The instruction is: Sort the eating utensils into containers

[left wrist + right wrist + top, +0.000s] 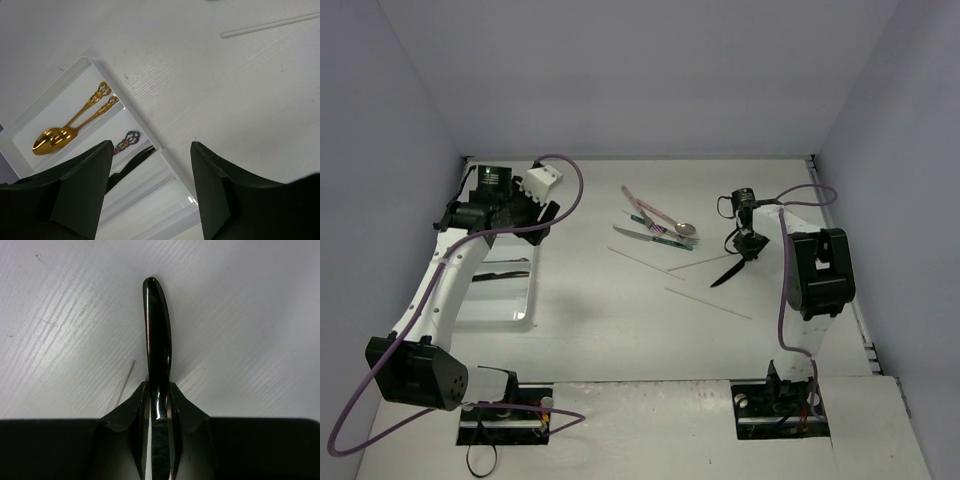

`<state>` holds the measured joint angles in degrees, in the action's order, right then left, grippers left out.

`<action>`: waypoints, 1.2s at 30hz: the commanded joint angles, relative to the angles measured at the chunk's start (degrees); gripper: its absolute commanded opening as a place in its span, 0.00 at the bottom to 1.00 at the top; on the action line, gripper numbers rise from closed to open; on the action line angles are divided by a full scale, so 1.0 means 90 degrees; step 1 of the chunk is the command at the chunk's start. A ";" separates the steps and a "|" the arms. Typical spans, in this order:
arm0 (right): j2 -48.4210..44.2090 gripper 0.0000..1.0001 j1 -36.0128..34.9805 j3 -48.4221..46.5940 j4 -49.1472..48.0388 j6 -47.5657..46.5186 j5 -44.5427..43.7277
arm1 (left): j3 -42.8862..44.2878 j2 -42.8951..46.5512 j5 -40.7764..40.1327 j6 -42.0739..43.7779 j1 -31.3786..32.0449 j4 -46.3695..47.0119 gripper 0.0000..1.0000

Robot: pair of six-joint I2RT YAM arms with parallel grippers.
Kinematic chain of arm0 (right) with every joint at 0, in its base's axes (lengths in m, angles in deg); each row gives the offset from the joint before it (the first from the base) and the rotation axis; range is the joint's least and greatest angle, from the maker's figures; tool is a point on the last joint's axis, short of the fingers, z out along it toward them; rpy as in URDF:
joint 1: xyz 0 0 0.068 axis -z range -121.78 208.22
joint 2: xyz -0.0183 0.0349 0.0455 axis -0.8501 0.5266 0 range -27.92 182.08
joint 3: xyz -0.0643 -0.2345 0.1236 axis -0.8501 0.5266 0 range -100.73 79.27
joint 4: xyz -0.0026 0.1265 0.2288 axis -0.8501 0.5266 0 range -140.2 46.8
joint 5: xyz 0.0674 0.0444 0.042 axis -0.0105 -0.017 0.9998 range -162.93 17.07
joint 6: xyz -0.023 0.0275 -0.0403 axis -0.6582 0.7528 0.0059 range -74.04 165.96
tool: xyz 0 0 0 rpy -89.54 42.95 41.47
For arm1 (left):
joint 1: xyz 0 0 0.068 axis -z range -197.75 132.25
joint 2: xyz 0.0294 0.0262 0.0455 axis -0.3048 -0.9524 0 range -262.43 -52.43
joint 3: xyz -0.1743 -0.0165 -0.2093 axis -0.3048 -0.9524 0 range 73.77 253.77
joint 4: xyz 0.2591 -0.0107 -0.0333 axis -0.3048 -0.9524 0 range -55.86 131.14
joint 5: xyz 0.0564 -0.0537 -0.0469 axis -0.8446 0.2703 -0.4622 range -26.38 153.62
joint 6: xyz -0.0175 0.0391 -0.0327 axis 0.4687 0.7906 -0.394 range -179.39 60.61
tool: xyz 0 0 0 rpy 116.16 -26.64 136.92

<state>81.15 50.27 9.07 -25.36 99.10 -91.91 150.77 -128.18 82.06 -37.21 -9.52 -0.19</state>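
Observation:
My right gripper (pixel 747 240) is shut on a black knife (pixel 729 272) right of centre; the blade slants down to the table. In the right wrist view the fingers (pixel 141 400) pinch the knife (pixel 157 330) near the handle's base. My left gripper (pixel 547 211) is open and empty, above the far end of the white divided tray (pixel 506 303). The left wrist view shows two gold spoons (pixel 70 125) in one compartment of the tray (pixel 55 82), and a multicoloured handle (pixel 127 140) and a black utensil (pixel 131 163) in the compartments beside it. A pile of pink- and green-handled cutlery (pixel 655 225) lies mid-table.
Thin pale sticks (pixel 647 257) lie on the table between the pile and the knife, one more nearer me (pixel 708 303). One stick shows in the left wrist view (pixel 270 25). Walls enclose the table on the left, back and right.

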 commanded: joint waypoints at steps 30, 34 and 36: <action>-0.2474 0.00 -0.1772 -0.0378 -0.0501 0.0385 0.0055 | 0.0136 -0.1633 0.3462 -0.5818 0.1602 0.3700 0.61; -0.2537 0.00 -0.2111 -0.0371 -0.0934 -0.0098 0.0234 | 0.0218 -0.1995 0.3680 -0.6320 0.1554 0.4167 0.60; -0.2645 0.00 -0.2297 -0.0306 -0.1224 -0.0518 0.0407 | 0.0302 -0.2129 0.3674 -0.6370 0.1518 0.4210 0.60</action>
<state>61.62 32.76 8.38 -29.01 99.59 -87.96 150.26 -146.29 111.49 -86.99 4.73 28.87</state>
